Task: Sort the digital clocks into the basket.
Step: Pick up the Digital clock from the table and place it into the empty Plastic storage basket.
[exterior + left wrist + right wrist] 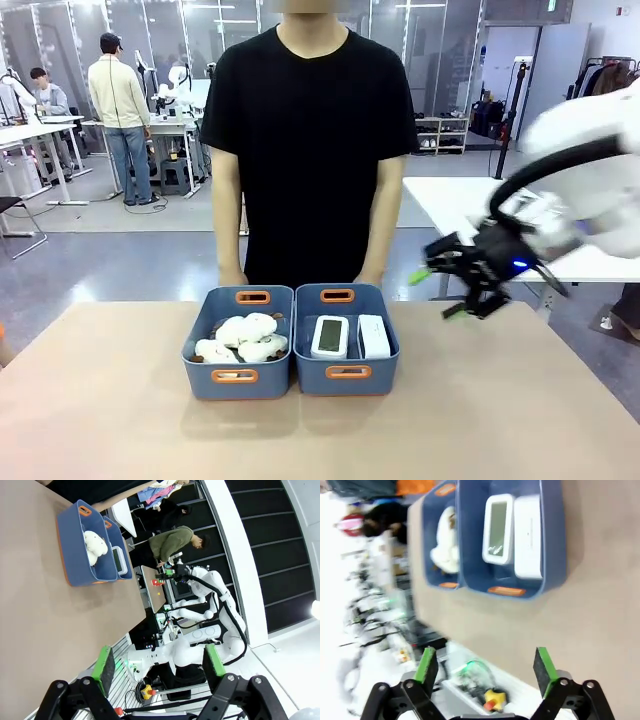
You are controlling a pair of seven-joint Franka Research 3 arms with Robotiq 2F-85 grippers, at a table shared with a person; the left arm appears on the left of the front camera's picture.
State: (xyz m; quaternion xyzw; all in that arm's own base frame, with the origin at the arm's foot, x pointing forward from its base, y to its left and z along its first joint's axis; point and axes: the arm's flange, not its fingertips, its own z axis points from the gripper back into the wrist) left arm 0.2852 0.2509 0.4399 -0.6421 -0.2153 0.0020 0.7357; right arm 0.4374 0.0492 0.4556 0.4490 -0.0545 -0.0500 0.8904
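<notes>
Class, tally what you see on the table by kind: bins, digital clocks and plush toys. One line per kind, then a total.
Bins: 2 (left bin, right bin)
Digital clocks: 2 (screen-up clock, screen-hidden clock)
Plush toys: cannot tell; one heaped white pile
Total countable: 4

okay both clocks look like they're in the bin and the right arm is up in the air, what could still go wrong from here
1. The right gripper hangs open above the table's right side, close to the person's edge; a wide swing could come near them.
2. The two digital clocks sit side by side in the right basket, one apparently screen-down, so its face may scuff.
3. The plush toys fill the neighbouring basket; bumping either could shift both.
</notes>
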